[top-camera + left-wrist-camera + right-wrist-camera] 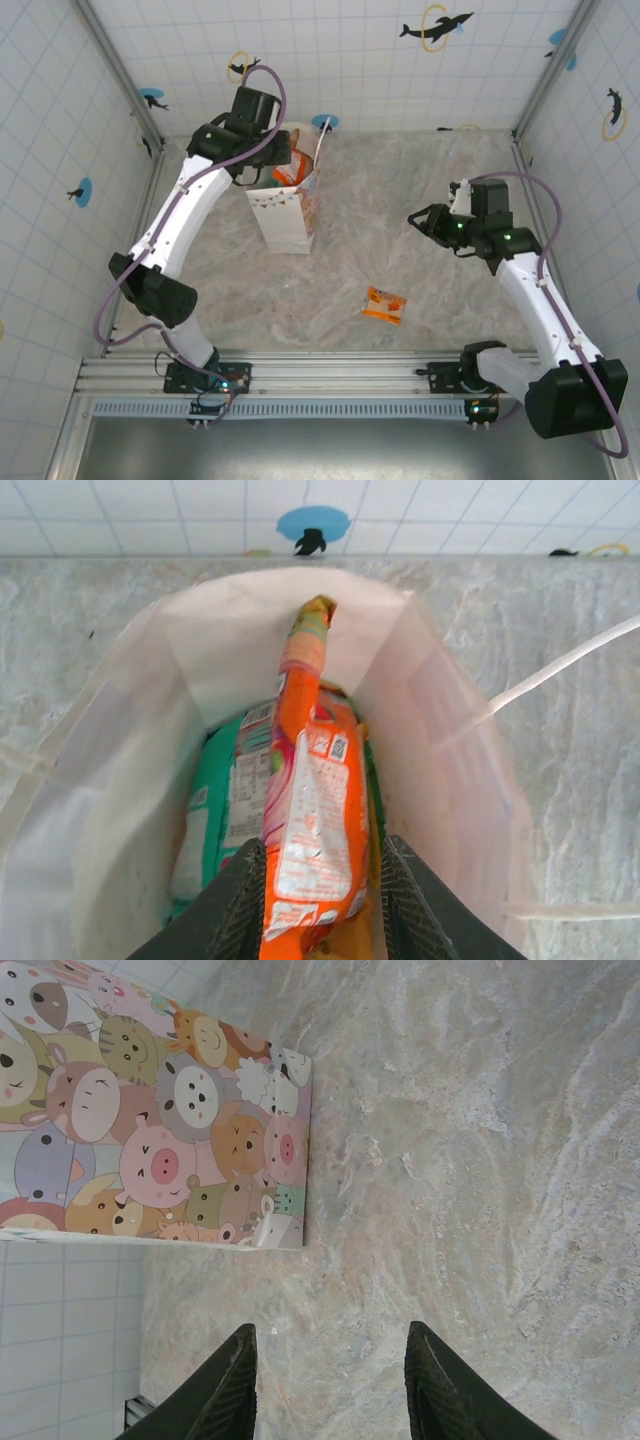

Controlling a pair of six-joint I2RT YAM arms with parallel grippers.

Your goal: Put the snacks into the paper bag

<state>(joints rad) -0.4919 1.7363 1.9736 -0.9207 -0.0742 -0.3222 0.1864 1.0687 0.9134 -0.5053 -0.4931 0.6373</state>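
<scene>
**One packet lies on the table, more stand in the bag**

One small orange packet [384, 304] lies flat on the table [420, 180], closest to us and near the middle. It is all alone, well apart from both arms and from the bag.

A bit farther back on the right we see the right gripper [418, 218]. It hangs over the bare table. In its own camera its fingers [232, 1380] stand apart and we see nothing between them [330, 1330].

Farther back on the left stands the paper bag [285, 215]. It is upright with its mouth open. From the right wrist camera we see its side, covered in little cartoon animals [150, 1110].

Over the mouth of the bag hangs the left gripper [268, 165]. In its own camera we look straight down into the bag [130, 730]. An orange packet [315, 810] stands on end inside, between the two fingers [320, 845]. These fingers stand apart, one on each side of the packet, and a thin gap shows beside one of them, so they do not squeeze it. A green packet [215, 810] stands just beside the orange one, touching it. We see bits of other packets under them, but we cannot tell how many.

A thin white handle [560, 665] sticks out from the bag's right side. Behind it is the tiled wall [150, 515] with a blue sticker [312, 525].
</scene>
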